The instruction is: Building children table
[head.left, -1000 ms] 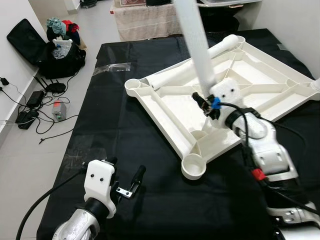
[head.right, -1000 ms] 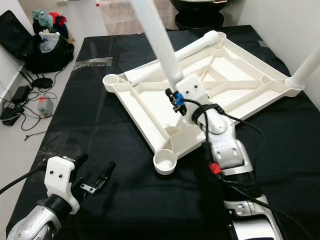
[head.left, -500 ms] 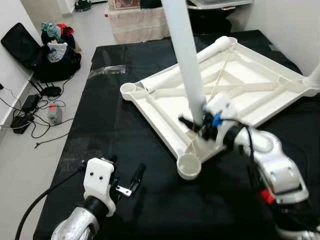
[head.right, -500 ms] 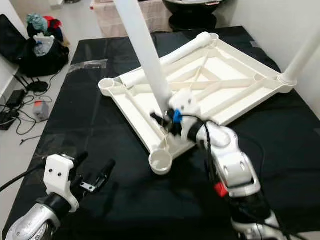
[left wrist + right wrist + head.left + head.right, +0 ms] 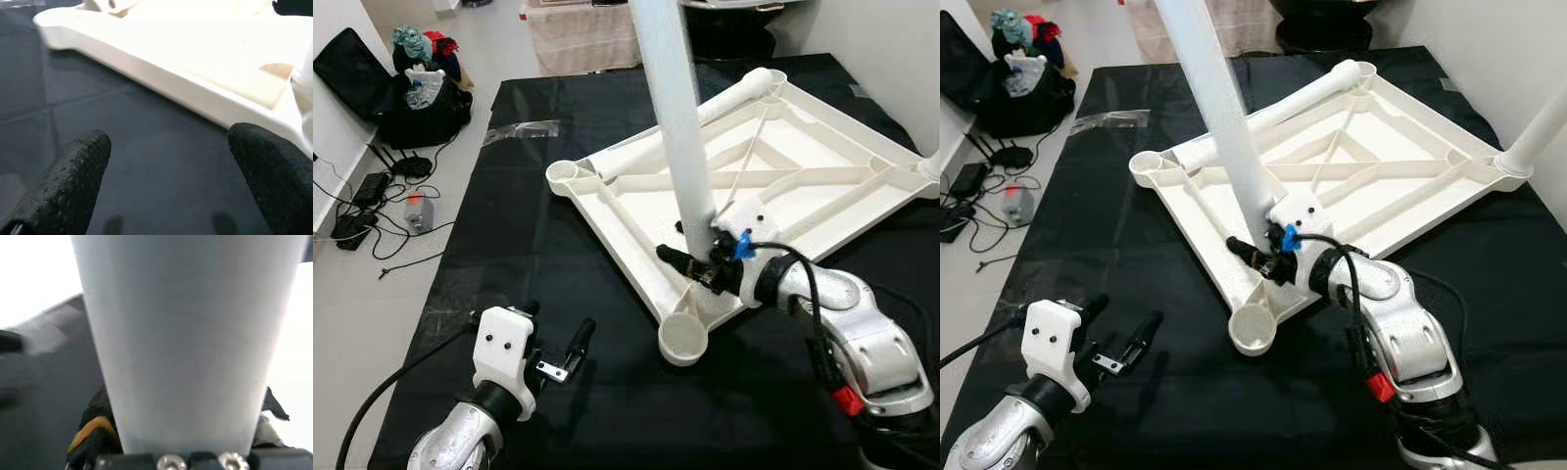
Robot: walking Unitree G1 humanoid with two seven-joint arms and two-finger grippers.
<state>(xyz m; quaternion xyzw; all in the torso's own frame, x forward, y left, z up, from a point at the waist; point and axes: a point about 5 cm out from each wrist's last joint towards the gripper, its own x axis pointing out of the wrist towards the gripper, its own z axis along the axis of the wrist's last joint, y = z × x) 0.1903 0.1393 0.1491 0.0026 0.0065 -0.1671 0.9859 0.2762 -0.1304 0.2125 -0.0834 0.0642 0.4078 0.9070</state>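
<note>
One white leg (image 5: pixel 674 108) is pinched by the right gripper (image 5: pixel 697 266) above the upturned tabletop (image 5: pixel 822 166) — near socket (image 5: pixel 683 338) unfilled; left gripper (image 5: pixel 558 345) spread, idle.

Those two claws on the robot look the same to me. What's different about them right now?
The right gripper is shut on the white table leg, which it holds upright; the left gripper is open and holds nothing. The right one is over the upturned tabletop near its corner socket; the left one hovers over the black cloth, apart from the tabletop. Both have two black fingers.
</note>
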